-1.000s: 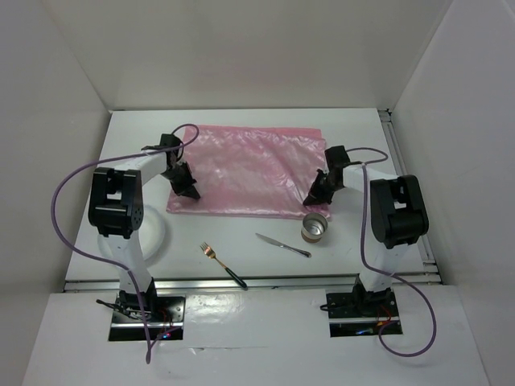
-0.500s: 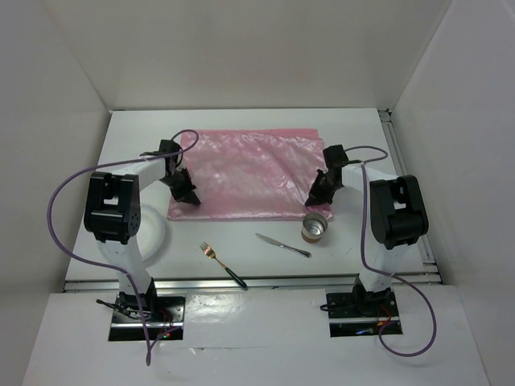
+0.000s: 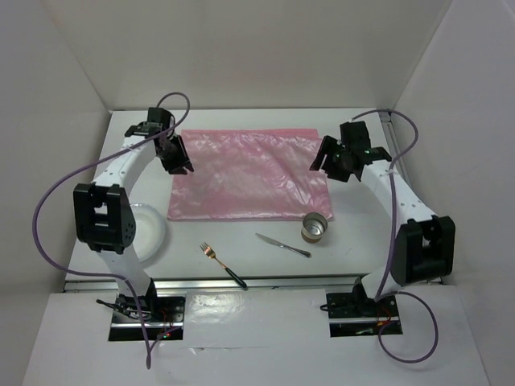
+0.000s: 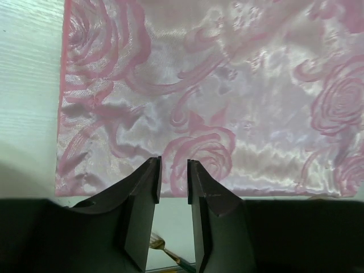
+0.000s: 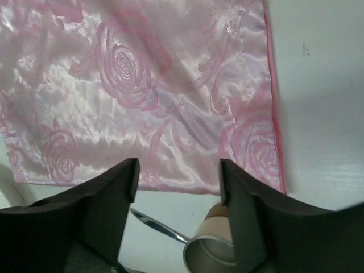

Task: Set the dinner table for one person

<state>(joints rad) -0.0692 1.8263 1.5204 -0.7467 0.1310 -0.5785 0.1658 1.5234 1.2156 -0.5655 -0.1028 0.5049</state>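
The pink rose-patterned mat (image 3: pixel 249 173) lies spread flat on the white dinner table (image 3: pixel 241 121). My left gripper (image 3: pixel 177 161) hovers over the mat's left edge, its jaws a small way apart with nothing between them. My right gripper (image 3: pixel 328 163) hangs above the mat's right edge, wide open and empty. In the left wrist view the left gripper (image 4: pixel 173 170) looks down on the mat (image 4: pixel 199 85) and a gold fork (image 4: pixel 162 247). The right gripper (image 5: pixel 177 170) frames the mat (image 5: pixel 142 85), a metal cup (image 5: pixel 213 250) and a knife (image 5: pixel 156 224).
In front of the mat lie a gold fork with a black handle (image 3: pixel 221 264), a knife (image 3: pixel 283 245) and the metal cup (image 3: pixel 315 227). A white plate (image 3: pixel 151 229) sits at the near left, partly behind the left arm. White walls enclose the table.
Both grippers were shut at the mat's near corners; they have opened, let go, risen and moved toward the far half of the mat. The mat stays flat.
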